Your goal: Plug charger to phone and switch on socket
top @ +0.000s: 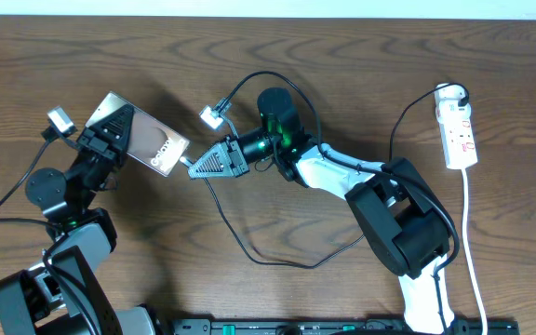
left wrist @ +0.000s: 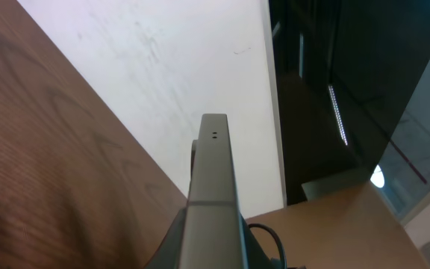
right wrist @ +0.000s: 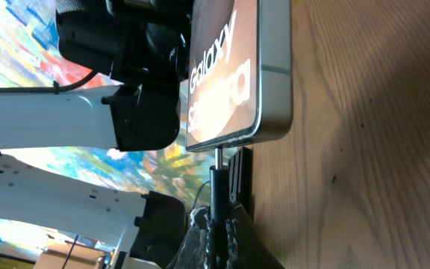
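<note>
Your right wrist and overhead views both show the charger tip meeting the phone edge. Overhead, your left gripper clamps the phone and your right gripper pinches the charger. How deep the tip sits is hidden.

Bright even light, soft shadows on the table, sheen on the phone (wrist close-ups soft)

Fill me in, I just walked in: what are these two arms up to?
The left gripper is shut on the phone, holding it tilted off the table. The right gripper is shut on the charger, with the plug tip right at the phone's end edge; whether it is fully seated is unclear. The socket lies at the far right with no gripper near it.
</note>
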{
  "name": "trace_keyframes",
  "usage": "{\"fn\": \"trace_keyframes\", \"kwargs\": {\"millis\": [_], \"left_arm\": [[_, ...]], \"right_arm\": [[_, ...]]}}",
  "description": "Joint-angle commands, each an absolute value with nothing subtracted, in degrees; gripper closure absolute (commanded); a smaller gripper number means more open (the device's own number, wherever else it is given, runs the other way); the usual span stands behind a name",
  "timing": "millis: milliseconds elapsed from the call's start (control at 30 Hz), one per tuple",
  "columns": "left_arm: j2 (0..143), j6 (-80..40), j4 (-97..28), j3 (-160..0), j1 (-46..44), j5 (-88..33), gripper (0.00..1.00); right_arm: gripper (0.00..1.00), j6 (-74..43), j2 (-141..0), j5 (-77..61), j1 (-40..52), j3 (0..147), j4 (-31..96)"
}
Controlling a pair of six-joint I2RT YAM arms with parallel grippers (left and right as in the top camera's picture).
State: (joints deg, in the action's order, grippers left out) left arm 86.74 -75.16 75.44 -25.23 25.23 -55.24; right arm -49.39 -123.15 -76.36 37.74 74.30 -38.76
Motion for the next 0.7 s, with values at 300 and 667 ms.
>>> {"fn": "trace_keyframes", "kwargs": {"millis": [300, 667], "left_arm": [[86.1, -74.5, 76.1, -25.8, 23.6, -57.4, 0.93], [86.1, -74.5, 76.1, -25.8, 23.6, -56.9, 0.93]], "right_arm": [[0.99, -49.9, -122.9, -75.5, 38.5, 75.4, -39.5], [0.99, -49.9, -122.9, -75.7, 39.7, 75.4, -39.5]]}}
